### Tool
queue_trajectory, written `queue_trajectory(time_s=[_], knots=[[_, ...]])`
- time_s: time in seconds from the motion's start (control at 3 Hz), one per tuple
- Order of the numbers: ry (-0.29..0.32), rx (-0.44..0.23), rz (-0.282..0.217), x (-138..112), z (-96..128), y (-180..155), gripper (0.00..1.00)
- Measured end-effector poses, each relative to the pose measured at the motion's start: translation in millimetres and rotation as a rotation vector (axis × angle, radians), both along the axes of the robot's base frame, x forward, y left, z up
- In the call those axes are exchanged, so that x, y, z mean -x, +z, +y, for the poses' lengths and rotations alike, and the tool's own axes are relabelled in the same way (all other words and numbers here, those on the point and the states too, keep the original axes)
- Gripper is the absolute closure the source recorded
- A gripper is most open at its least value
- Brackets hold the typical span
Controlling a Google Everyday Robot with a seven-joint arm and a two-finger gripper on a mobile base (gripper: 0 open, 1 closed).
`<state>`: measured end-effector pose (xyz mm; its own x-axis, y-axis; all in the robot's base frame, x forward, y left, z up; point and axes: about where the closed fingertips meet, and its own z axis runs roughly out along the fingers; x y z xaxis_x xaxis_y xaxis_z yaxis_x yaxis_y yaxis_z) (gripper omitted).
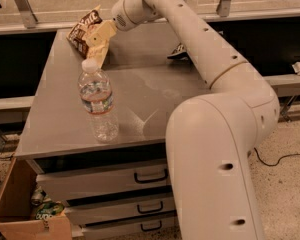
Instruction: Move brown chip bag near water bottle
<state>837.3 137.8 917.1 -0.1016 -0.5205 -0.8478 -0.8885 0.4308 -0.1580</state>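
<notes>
The brown chip bag [84, 25] lies crinkled at the far left corner of the grey table [155, 99], with its pale tan side [101, 51] facing the bottle. My gripper [101, 34] is at the bag's right edge, touching or just above it. The water bottle [98, 103] stands upright near the table's front left, a short gap in front of the bag. Its white cap sits just below the bag's tan side in this view.
A smaller dark blue chip bag [179, 50] lies at the far right of the table, mostly hidden behind my arm. Drawers [150, 176] are under the table front. An open cardboard box [20, 219] sits on the floor at the left.
</notes>
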Motion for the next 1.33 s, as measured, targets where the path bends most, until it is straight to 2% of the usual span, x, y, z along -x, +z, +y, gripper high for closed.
queue_trajectory(time_s=[0.33,0.67,1.0,1.33], knots=[[0.003,0.016,0.051,5,14,-12,0.18],[0.002,0.050,0.089,14,13,-22,0.43],[0.004,0.076,0.082,22,6,-19,0.64],[0.058,0.044,0.005,32,1,10,0.88]])
